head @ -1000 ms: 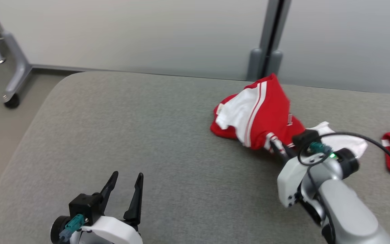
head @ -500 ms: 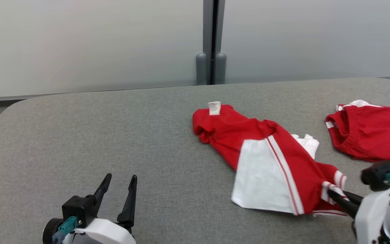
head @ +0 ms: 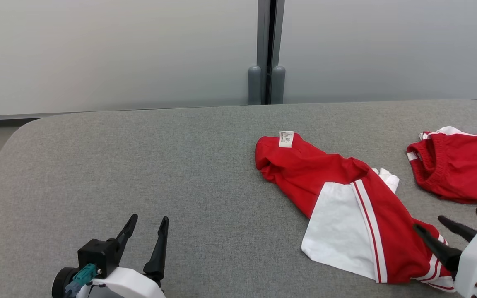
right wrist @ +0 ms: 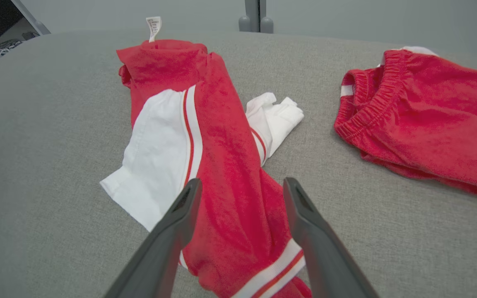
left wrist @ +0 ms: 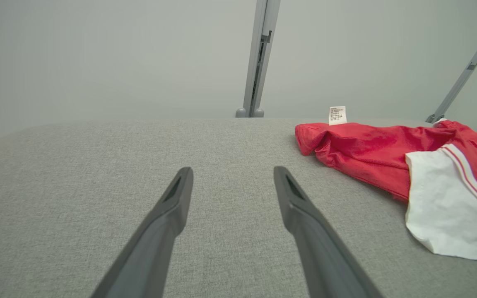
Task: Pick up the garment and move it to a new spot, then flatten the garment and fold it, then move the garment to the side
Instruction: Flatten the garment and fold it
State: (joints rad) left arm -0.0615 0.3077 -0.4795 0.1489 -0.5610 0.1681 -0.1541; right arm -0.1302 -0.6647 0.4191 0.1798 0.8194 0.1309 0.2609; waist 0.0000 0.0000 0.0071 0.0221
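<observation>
1. R gripper [head: 429, 222]: jaws spread wide, nothing clamped. On its wrist cam I see both fingers straddling the striped-trim end of the garment [head: 342, 178], with cloth lying between and under them. Can't tell if the tips touch the fabric.
2. L gripper [head: 149, 217]: also wide, empty, low left in head cam. It sits over bare grey table [head: 139, 165], well apart from the garment.
3. Garment lies on the right half of the table, bunched into a long diagonal strip. Far end has the small white tag [head: 286, 139] sticking up; near end is by the R gripper.
4. White sleeve [head: 338, 227] lies flat, face up on the strip's left side, w/ red-white stripes along its edge. A 2nd white bit [head: 389, 178] pokes out on the opposite side, crumpled.
5. Other red cloth [head: 454, 169] w/ elastic band sits at far right, near the garment but not touching.
6. Behind the table: pale wall panels w/ a grey post [head: 266, 49] between them.
</observation>
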